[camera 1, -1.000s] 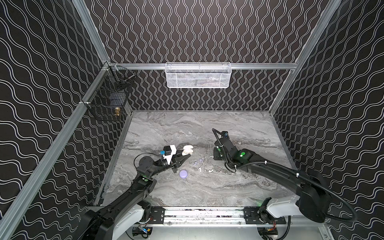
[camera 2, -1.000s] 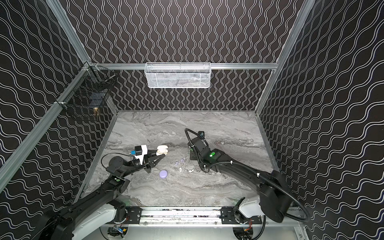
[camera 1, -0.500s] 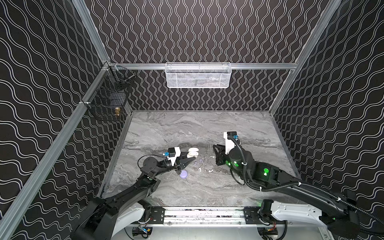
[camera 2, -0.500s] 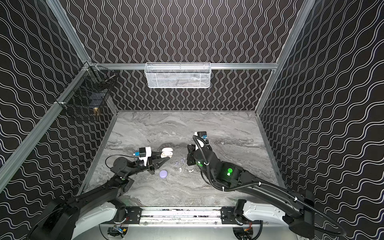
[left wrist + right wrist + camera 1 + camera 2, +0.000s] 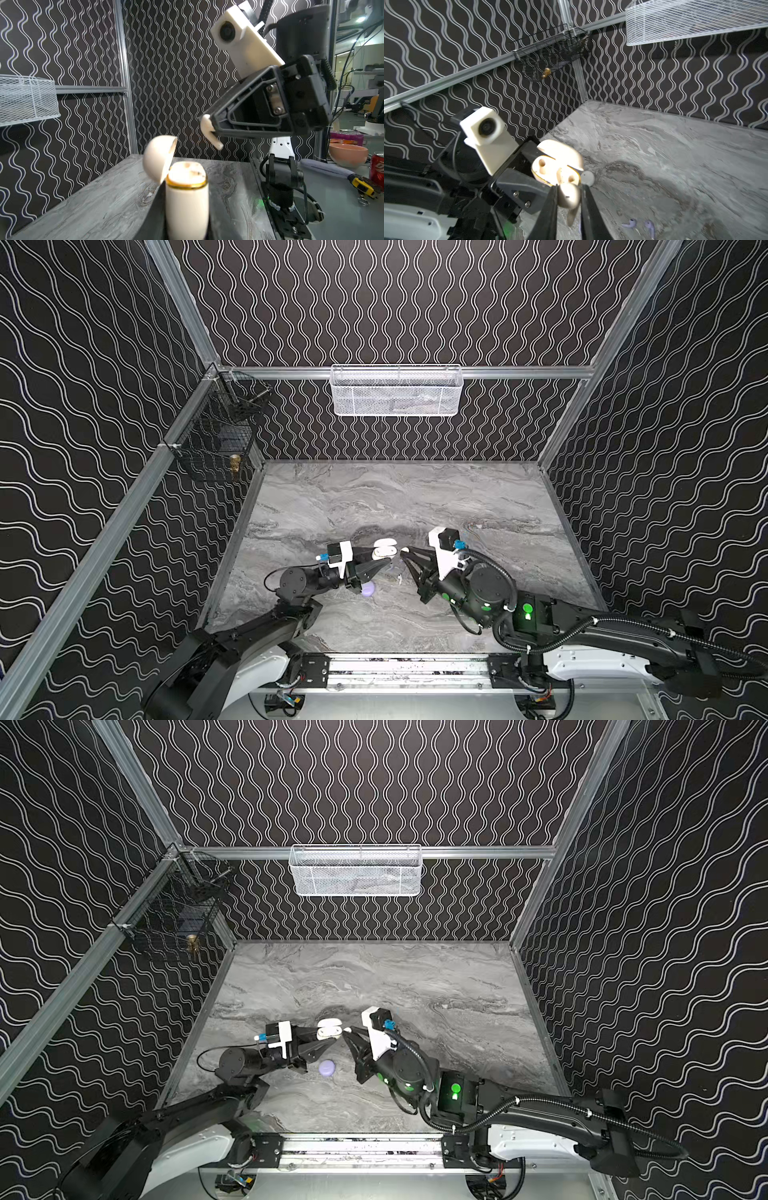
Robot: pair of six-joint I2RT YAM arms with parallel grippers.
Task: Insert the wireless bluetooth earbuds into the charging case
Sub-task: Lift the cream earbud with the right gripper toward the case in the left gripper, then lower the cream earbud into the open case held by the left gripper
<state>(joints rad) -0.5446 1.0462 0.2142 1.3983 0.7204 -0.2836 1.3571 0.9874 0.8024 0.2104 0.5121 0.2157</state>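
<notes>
Hovering above the grey marbled tabletop (image 5: 457, 506), two robot arms meet nose to nose. We see the left pincer (image 5: 384, 561) clenched on a white charging case (image 5: 187, 203), held upright w/ its lid (image 5: 158, 158) flipped open. Both sockets look empty in the right wrist view. The right pincer (image 5: 405, 561) is clamped on a white earbud (image 5: 208, 129), gripped by the head, stem tilted downward, near the case mouth but not touching it. On the tabletop below lie a lavender case (image 5: 327, 1068) & two lavender earbuds (image 5: 630, 223), near each other.

Risks, as we judge them: the stem is angled vs. the socket, so it may catch the gold rim (image 5: 187, 184) & jam, or pivot in the grip. The open lid stands close to the approach path, so a knock could shut it or twist the case. Both items are small, smooth plastic held in mid-air, so any slip means a drop. We can't tell which socket fits this bud, & the wrong one prob. won't seat it.
</notes>
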